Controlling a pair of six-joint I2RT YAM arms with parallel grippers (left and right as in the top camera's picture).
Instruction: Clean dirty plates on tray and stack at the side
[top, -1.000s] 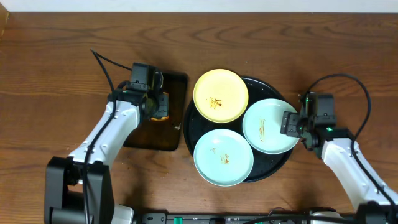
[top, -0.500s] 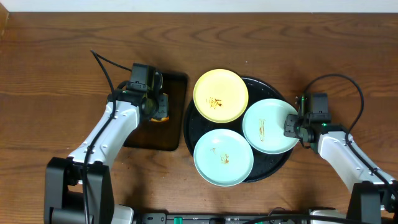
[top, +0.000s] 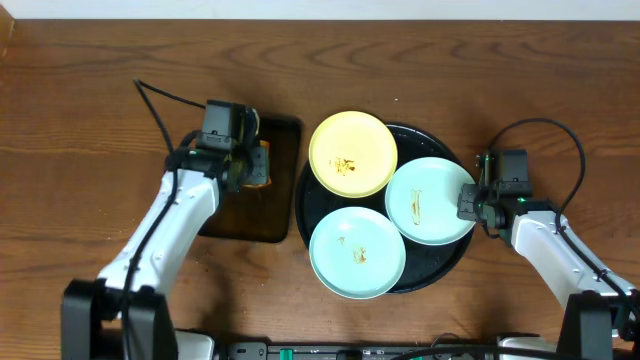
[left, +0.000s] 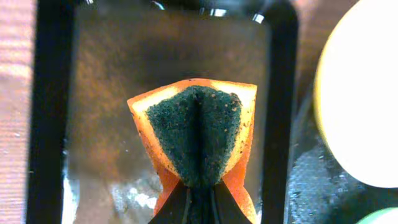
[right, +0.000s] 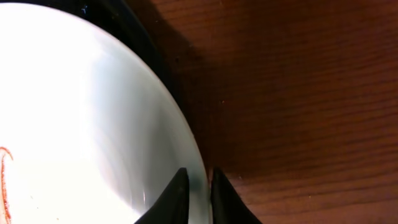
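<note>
Left gripper (left: 200, 198): my fingers are pressed together on the sponge (left: 198, 134), pinching it at its near end.
Sponge: orange with a dark green face, buckled into a fold. It hangs over the small tray (left: 50, 124); I cannot tell whether it touches the wet floor.
Right gripper (right: 198, 186): my fingers are nearly together, nipping the rim of the right plate (right: 93, 124), one on each side of its edge.
Right plate: pale mint with a brown smear, on the right side of the round tray (top: 450, 265).
Yellow plate (top: 352, 153): at the far left of the round tray, overhanging its rim, with brown specks at the centre.
Near plate (top: 357, 252): pale mint and specked, on the tray's near side.
Plates together: close-packed; I cannot tell whether their edges touch or overlap.
Table (top: 80, 100): brown wood. The small tray sits just left of the round tray.
</note>
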